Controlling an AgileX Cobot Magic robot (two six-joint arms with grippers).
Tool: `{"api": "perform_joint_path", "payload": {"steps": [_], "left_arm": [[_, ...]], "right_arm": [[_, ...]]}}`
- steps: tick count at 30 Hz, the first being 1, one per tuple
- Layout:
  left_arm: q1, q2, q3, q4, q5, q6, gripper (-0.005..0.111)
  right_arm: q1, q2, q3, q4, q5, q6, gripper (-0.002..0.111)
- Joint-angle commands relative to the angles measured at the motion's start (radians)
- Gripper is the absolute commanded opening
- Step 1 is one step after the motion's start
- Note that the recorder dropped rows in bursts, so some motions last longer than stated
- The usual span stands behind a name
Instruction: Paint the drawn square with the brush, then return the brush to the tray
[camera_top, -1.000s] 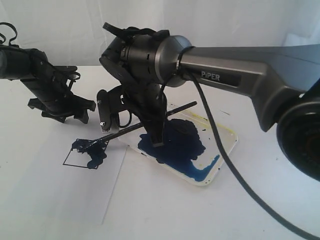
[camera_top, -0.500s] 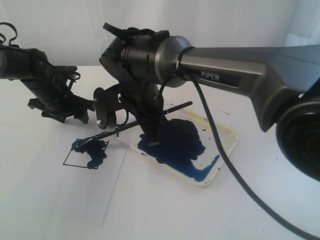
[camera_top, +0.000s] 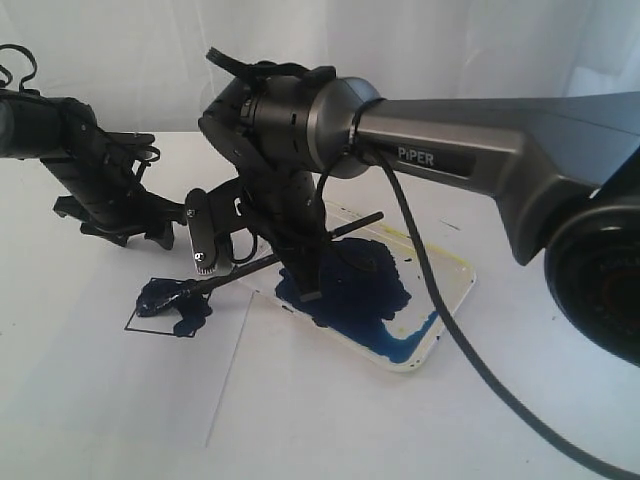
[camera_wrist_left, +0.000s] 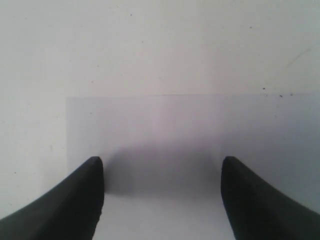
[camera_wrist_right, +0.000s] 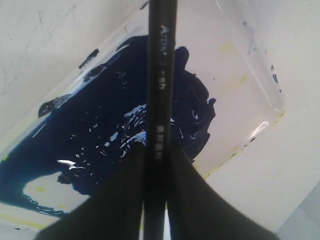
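Note:
My right gripper is shut on the black brush, which slants down to the left from above the tray. The brush's wet tip rests in the upper left part of the drawn square, whose upper half is smeared dark blue. In the right wrist view the brush runs out between my shut fingers over the blue blotch in the white tray. The tray lies to the right of the paper. My left gripper hovers open behind the square, holding nothing.
The white paper sheet lies on a white table, and its far edge shows in the left wrist view. The right arm's black cable hangs across the tray. A white backdrop stands behind.
The brush tip has slid left across the square, spreading blue paint toward its upper left corner. The right wrist shifted slightly left with it. The left arm has barely moved.

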Motion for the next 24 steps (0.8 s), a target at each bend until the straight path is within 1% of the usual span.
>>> {"api": "perform_joint_path", "payload": {"steps": [1, 5, 15, 20, 24], "left_arm": [[-0.004, 0.005, 0.003, 0.002, 0.033, -0.012, 0.070], [-0.004, 0.005, 0.003, 0.002, 0.033, -0.012, 0.070], [-0.004, 0.005, 0.003, 0.002, 0.033, -0.012, 0.070], [-0.004, 0.005, 0.003, 0.002, 0.033, -0.012, 0.070], [-0.004, 0.005, 0.003, 0.002, 0.033, -0.012, 0.070]], "right_arm": [[0.000, -0.006, 0.003, 0.037, 0.017, -0.041, 0.000], [0.000, -0.006, 0.003, 0.079, 0.013, -0.074, 0.000], [0.000, -0.006, 0.003, 0.080, 0.003, -0.081, 0.000], [0.000, -0.006, 0.003, 0.020, 0.038, -0.029, 0.000], [0.000, -0.006, 0.003, -0.005, 0.072, -0.027, 0.000]]}}
